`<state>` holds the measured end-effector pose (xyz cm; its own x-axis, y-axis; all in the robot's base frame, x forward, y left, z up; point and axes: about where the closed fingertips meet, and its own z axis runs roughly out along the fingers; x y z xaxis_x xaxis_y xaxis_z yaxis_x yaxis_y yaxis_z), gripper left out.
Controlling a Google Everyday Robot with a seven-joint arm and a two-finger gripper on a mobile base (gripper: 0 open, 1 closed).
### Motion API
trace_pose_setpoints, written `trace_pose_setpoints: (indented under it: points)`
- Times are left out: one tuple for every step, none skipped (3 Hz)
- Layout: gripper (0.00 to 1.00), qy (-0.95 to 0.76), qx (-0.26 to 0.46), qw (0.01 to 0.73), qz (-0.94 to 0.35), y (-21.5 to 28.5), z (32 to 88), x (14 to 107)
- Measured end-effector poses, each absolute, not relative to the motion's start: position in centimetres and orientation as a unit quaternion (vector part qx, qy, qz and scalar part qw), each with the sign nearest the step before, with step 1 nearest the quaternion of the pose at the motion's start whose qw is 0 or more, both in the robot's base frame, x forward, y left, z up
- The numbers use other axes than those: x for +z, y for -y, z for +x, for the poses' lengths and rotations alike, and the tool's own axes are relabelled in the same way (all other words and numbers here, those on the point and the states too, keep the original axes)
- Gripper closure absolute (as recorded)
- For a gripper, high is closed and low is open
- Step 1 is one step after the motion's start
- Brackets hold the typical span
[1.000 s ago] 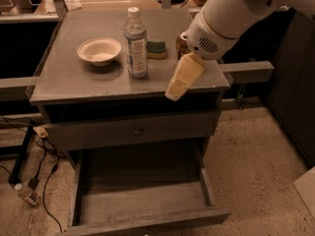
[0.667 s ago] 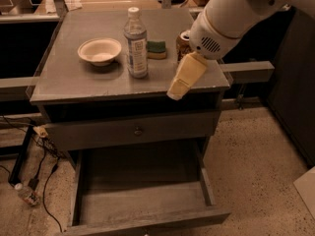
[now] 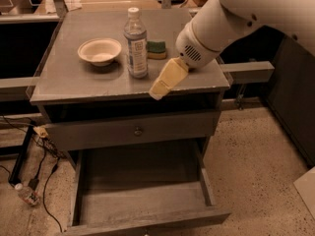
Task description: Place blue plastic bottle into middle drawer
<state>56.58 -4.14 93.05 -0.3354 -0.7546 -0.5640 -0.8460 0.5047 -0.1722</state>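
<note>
The blue plastic bottle [image 3: 136, 43] stands upright on the grey cabinet top [image 3: 74, 80], with a white cap and a pale label. My gripper [image 3: 167, 80] hangs over the front edge of the top, just right of the bottle and a little in front of it, not touching it. It holds nothing that I can see. The middle drawer [image 3: 142, 186] is pulled out below, and its flat bottom is bare. The upper drawer [image 3: 138, 131], with a small round knob, is closed.
A white bowl [image 3: 100, 50] sits left of the bottle. A green and yellow sponge [image 3: 156, 49] lies behind the gripper. My white arm [image 3: 221, 23] covers the top's right rear. A small clear bottle [image 3: 25, 193] and cables [image 3: 47, 173] lie on the floor at left.
My gripper has moved a little to the left, closer to the bottle. The bottle, bowl and drawers have not moved.
</note>
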Motion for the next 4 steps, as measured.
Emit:
trace_pose_setpoints:
  points:
    - [0.00,-0.815,0.084,0.323,-0.474,2.6,58.7,93.0]
    - [0.00,-0.813,0.088,0.336,-0.467,1.5,60.4,93.1]
    - [0.00,-0.812,0.091,0.343,-0.464,1.1,61.3,93.0]
    - [0.00,-0.810,0.091,0.344,-0.466,0.4,63.1,92.5]
